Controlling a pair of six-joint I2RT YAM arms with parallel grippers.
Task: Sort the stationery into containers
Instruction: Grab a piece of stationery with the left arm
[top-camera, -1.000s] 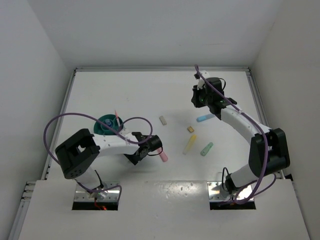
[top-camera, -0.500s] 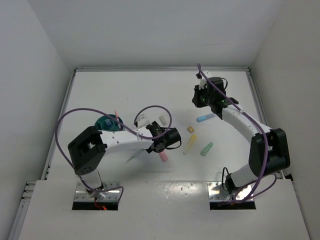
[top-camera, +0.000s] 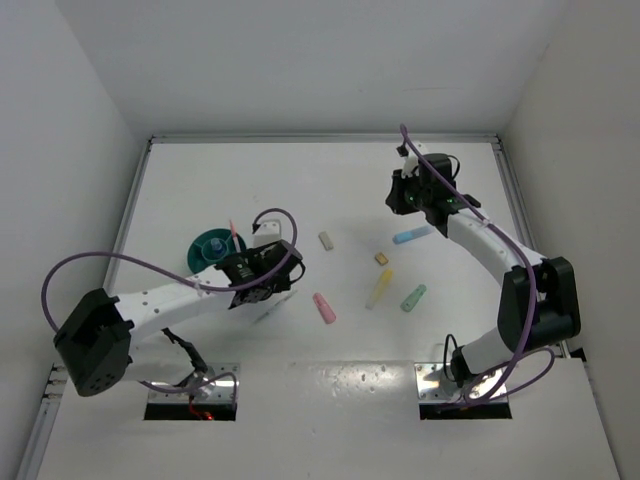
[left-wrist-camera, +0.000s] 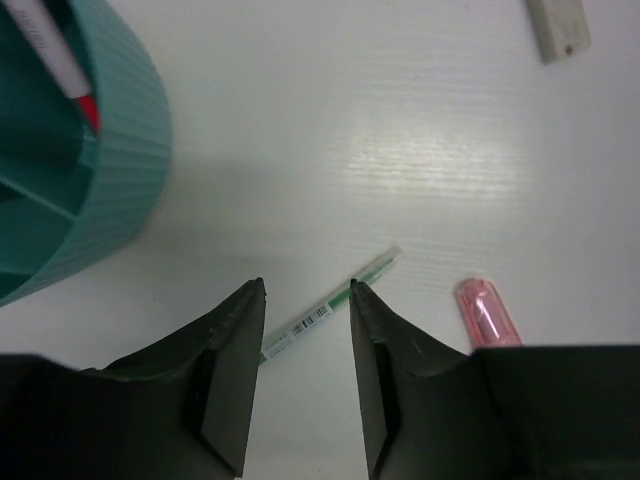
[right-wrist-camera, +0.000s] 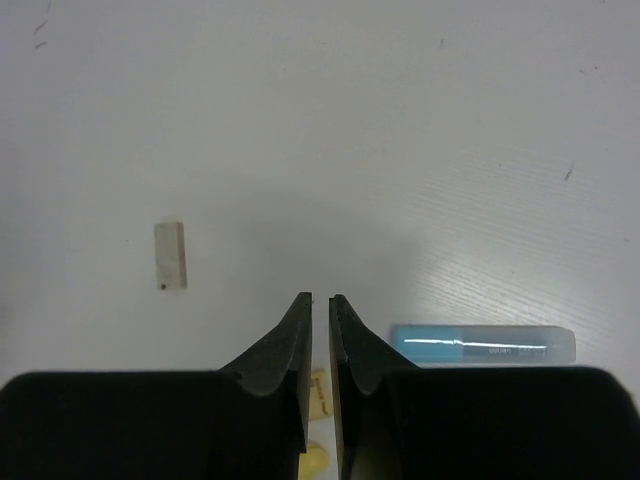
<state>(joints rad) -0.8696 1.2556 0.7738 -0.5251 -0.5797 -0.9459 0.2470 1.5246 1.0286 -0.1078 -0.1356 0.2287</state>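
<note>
Though wrists miss it — green marker (top-camera: 413, 298).

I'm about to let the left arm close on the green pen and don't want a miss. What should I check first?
1. Left gripper open: ok, jaws are apart.
2. Green pen between the fingers: ok, it crosses the gap at a slant.
3. Fingers low enough to pinch it: no, they are too high above the table.
4. Pink marker outside the grasp: ok, it lies apart, beyond the right-hand finger.
5. Cup has room: ok, only a red-tipped pen and something blue show in it.
6. Right gripper out of the way: ok, shut, over by the blue marker.
</note>
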